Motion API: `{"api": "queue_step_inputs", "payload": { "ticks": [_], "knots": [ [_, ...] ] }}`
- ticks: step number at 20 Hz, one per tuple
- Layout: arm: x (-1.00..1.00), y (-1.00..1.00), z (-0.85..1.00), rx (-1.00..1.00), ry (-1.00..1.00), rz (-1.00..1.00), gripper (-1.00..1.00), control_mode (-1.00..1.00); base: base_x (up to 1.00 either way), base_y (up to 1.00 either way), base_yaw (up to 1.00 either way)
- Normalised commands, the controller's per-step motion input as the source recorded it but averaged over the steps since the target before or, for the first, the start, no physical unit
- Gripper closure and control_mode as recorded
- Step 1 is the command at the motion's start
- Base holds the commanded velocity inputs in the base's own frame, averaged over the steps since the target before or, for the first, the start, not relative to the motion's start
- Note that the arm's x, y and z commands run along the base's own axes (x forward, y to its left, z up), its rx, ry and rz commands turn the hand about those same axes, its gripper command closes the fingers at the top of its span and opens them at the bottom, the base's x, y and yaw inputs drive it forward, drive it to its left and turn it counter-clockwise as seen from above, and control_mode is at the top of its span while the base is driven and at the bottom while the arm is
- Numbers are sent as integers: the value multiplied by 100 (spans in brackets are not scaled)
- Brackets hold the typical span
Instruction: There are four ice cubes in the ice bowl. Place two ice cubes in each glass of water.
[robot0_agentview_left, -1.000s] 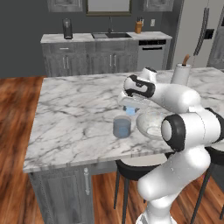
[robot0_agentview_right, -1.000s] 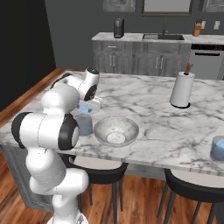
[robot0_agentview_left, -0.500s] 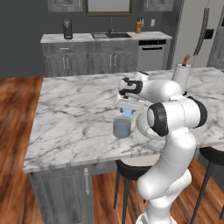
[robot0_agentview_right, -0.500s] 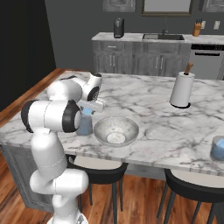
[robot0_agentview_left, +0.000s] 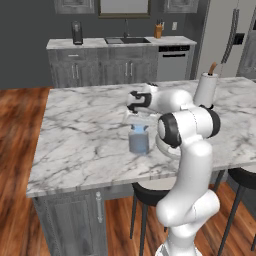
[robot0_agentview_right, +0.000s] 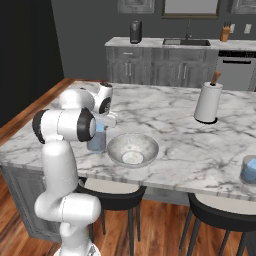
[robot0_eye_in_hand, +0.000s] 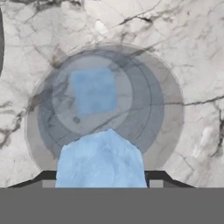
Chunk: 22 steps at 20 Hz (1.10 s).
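1. The tool (robot0_agentview_left: 137, 119) hangs directly over the near glass (robot0_agentview_left: 138, 141), which stands on the marble surface (robot0_agentview_left: 80, 135) just left of the bowl (robot0_agentview_right: 133, 150).
2. The hand view looks straight down into that glass (robot0_eye_in_hand: 105, 109). One cube (robot0_eye_in_hand: 94, 92) already lies in the water at the bottom.
3. A second cube (robot0_eye_in_hand: 101, 159) sits at the bottom of the hand view, between the fingertips and above the glass mouth. The tool is partly closed, and I judge it is gripping this cube, not yet let go.
4. In the right base view the bowl looks empty; no blue blocks show inside, though the view is small.
5. A second glass (robot0_agentview_right: 249, 170) stands at the far right edge of the surface, well apart from the bowl. Something blue shows in it, but how many cubes it holds cannot be told.
6. Judgement: the first glass is one drop from complete. If the far glass already has its two, releasing this cube would finish the task; otherwise that glass is left to fill.
7. The paper towel roll (robot0_agentview_right: 207, 102) stands behind the bowl, out of the way.
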Motion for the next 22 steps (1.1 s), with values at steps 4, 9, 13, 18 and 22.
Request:
{"api": "queue_step_inputs", "payload": {
  "ticks": [4, 9, 13, 18, 22],
  "knots": [
    [27, 24, -10, -5, 6, 0, 100, -100, 0, 0, 0],
    [1, 12, 0, -2, 3, 1, 100, -100, 0, 0, 0],
    [-9, 0, 0, 0, 0, 2, 100, -100, 0, 0, 0],
    [-30, 0, 0, 0, 0, 1, 100, -100, 0, 0, 0],
    [-43, -1, 3, 0, -1, 0, 100, -100, 0, 0, 0]
  ]
}}
